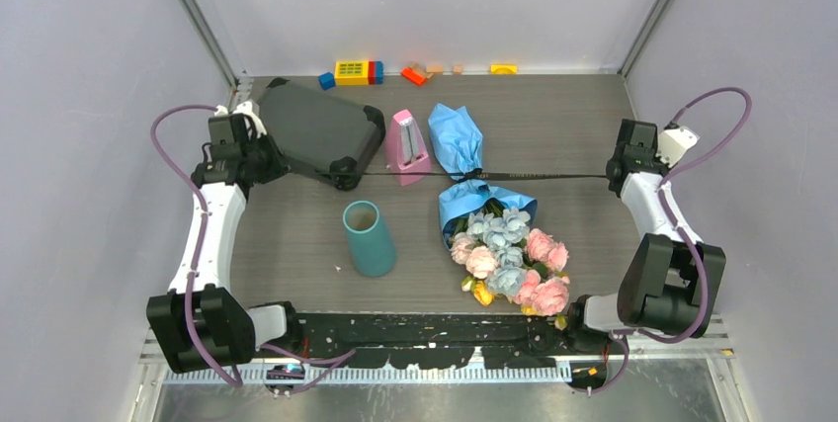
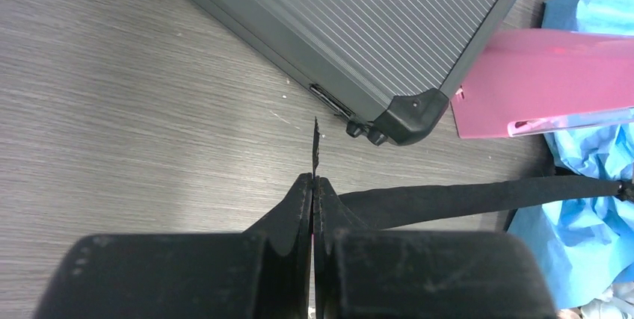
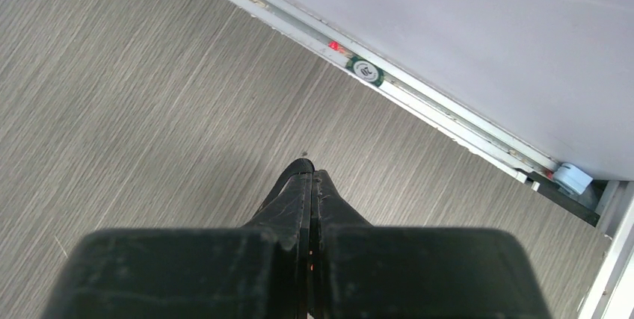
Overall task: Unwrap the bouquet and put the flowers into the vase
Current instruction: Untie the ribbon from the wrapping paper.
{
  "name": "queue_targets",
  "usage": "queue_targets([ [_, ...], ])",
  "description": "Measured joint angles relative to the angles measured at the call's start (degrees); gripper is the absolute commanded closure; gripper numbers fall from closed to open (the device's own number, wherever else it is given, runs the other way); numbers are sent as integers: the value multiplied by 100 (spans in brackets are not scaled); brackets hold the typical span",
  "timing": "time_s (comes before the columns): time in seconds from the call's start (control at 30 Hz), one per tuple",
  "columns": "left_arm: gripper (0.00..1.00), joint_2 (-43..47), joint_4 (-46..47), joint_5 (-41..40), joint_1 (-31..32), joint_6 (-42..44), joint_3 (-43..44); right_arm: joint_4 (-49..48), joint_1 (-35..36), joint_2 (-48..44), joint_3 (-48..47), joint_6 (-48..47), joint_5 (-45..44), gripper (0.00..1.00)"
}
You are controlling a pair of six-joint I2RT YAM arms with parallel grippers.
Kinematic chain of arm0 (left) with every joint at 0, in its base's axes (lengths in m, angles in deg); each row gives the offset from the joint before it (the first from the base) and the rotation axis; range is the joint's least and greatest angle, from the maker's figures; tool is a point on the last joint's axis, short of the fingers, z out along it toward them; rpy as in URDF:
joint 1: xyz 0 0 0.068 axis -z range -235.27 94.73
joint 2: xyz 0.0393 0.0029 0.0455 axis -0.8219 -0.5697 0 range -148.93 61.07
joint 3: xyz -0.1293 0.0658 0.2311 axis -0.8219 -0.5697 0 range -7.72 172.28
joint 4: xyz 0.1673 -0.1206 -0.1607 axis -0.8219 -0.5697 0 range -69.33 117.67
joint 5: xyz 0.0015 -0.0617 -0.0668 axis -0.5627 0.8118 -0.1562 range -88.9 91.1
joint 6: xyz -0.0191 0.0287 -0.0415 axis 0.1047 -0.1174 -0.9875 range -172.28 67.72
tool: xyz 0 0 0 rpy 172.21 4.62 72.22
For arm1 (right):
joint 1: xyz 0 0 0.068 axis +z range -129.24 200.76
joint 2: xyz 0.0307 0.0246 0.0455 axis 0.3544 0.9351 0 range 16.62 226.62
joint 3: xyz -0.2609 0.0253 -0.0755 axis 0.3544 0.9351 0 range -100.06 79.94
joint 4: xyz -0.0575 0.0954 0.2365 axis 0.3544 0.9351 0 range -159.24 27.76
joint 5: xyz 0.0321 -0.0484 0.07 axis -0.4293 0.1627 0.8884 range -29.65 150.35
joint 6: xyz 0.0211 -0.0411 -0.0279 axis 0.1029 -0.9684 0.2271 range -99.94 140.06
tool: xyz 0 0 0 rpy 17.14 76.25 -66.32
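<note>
The bouquet lies mid-table: its blue paper wrap (image 1: 460,142) points to the back, and the pink, pale blue and yellow flowers (image 1: 509,254) fan toward the near edge. A black ribbon (image 1: 534,177) around its waist is stretched taut left and right. My left gripper (image 1: 280,167) is shut on the left end; in the left wrist view the ribbon's tip (image 2: 316,146) pokes out past the closed gripper (image 2: 312,178). My right gripper (image 1: 613,177) is shut on the right end, and a strip of ribbon (image 3: 297,177) hugs its closed gripper (image 3: 312,173). The teal vase (image 1: 369,237) stands upright left of the flowers.
A dark grey case (image 1: 321,130) lies at the back left, its corner (image 2: 407,113) just ahead of my left fingers. A pink metronome (image 1: 407,145) stands between the case and the wrap. Small coloured toys (image 1: 356,71) line the back wall. The right wall's rail (image 3: 448,121) runs close by.
</note>
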Motion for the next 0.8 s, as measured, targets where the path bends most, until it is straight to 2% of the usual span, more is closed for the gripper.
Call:
queue_targets([
  [0.8,100,17,-177,-997,-197,7,37,-35,-229,-70,166,179,-372,100],
])
